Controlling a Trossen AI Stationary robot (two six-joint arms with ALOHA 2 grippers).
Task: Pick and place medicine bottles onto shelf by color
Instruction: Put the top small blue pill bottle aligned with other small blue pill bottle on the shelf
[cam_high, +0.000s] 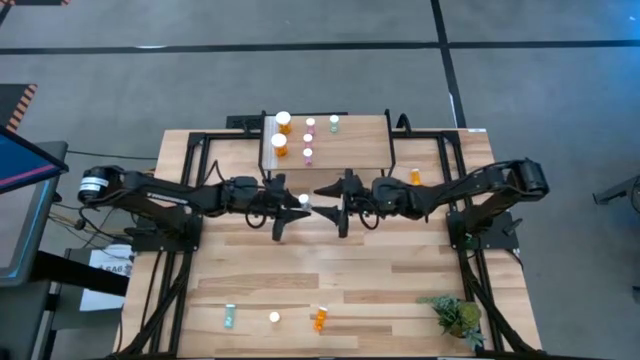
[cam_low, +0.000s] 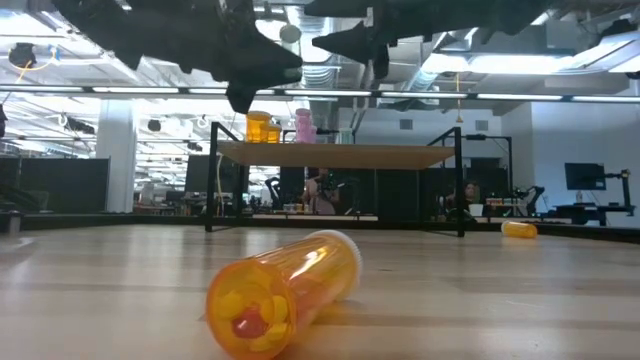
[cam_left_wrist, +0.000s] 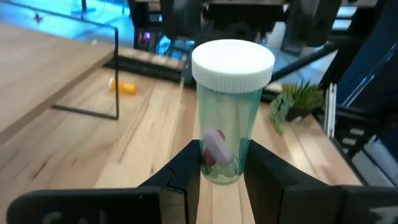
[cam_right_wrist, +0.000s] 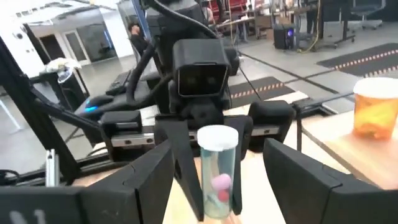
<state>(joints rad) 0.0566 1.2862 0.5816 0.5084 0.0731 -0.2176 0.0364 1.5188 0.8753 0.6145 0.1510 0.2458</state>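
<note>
The left gripper (cam_left_wrist: 221, 171) clamps a teal bottle (cam_left_wrist: 225, 118) (white cap up) above the worktop (cam_high: 330, 270) centre, at 6 o'clock from the shelf (cam_high: 350, 150). At 3 o'clock, the right gripper (cam_right_wrist: 217, 180) faces it, fingers spread, holding nothing.

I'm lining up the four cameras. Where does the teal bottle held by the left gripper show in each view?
High view: teal bottle, only its white cap showing, at table centre between both grippers.
Low view: cap at the top, under the dark arms.
Left wrist view: centre, upright, clamped by the left gripper.
Right wrist view: lower centre, ahead of the open right gripper.
Shared landmark: the shelf.
</note>
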